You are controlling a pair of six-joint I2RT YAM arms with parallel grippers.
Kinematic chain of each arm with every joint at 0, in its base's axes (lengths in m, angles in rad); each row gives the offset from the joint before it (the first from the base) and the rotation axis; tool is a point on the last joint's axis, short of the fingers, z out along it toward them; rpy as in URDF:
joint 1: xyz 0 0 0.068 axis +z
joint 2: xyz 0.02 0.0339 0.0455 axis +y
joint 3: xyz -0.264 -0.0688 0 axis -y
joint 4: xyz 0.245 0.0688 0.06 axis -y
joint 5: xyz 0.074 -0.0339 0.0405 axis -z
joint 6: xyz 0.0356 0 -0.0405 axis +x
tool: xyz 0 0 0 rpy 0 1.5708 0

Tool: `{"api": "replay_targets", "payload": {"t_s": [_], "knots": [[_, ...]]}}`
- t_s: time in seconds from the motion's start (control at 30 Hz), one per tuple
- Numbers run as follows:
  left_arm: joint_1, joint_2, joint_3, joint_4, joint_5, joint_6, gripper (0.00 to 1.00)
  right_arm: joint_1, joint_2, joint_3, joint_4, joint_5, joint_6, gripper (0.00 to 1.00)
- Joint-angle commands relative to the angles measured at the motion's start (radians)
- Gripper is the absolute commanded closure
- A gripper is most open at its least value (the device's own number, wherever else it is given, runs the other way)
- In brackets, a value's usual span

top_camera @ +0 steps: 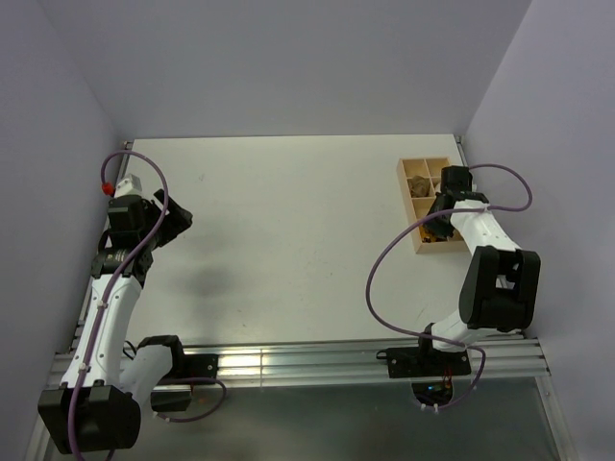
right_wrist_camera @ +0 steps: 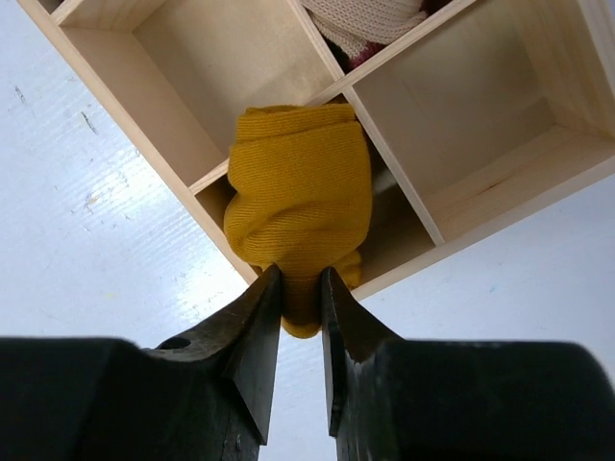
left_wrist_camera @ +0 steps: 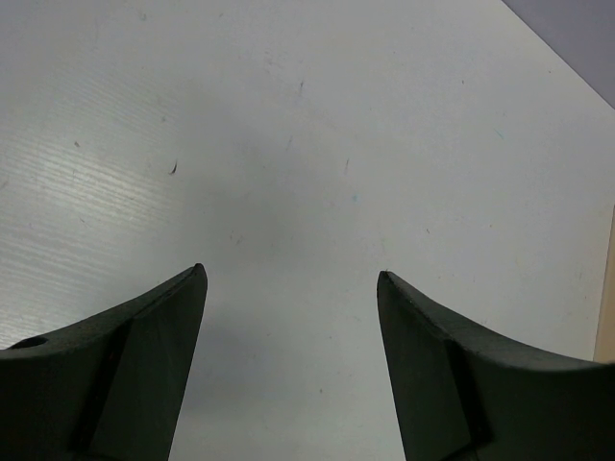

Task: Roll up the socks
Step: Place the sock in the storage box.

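I have the white table (top_camera: 288,240) across most of the top view; my left arm (top_camera: 110,307) stands at about 9 o'clock on it and my right arm (top_camera: 495,283) at about 3 o'clock, reaching up to the divided wooden tray (top_camera: 406,202) at 2 o'clock near the far right corner; in the right wrist view the tray's pale compartments run across the upper half, and the mustard sock (right_wrist_camera: 298,211) lies directly at 12 o'clock from the right gripper (right_wrist_camera: 301,274), draped over the tray's near wall and one divider, with its lower end pinched between my two dark fingers (right_wrist_camera: 255,327), which are clenched on it with only a thin strip of fabric between them; the sock is a bunched, ribbed mustard-yellow lump, folded flat along its top edge and creased towards the pinch; a pale knit piece (right_wrist_camera: 365,19) shows at 1 o'clock in the compartment beyond; the left gripper (left_wrist_camera: 288,274) hangs released over the table, its fingertips well apart and touching nothing.
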Motion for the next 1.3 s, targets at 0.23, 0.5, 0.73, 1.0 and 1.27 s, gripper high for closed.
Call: {"api": "replay_targets", "payload": {"t_s": [0.23,0.5,0.73,1.0,1.27], "knots": [[-0.003,-0.003,-0.007,0.021,0.021,0.017,0.23,-0.006,0.095,-0.069,0.067,0.001,0.005,0.75],[-0.003,-0.004,-0.010,0.021,0.021,0.017,0.23,-0.006,0.108,-0.061,0.070,0.000,-0.001,0.64],[-0.003,0.000,-0.008,0.026,0.032,0.017,0.23,-0.004,-0.029,0.061,-0.016,0.006,-0.004,0.50],[-0.001,0.004,-0.010,0.027,0.034,0.014,0.23,-0.004,-0.072,0.118,0.001,0.042,0.005,0.55],[-0.001,0.002,-0.011,0.026,0.028,0.017,0.24,-0.006,0.032,0.137,0.048,0.049,0.010,0.66]]}}
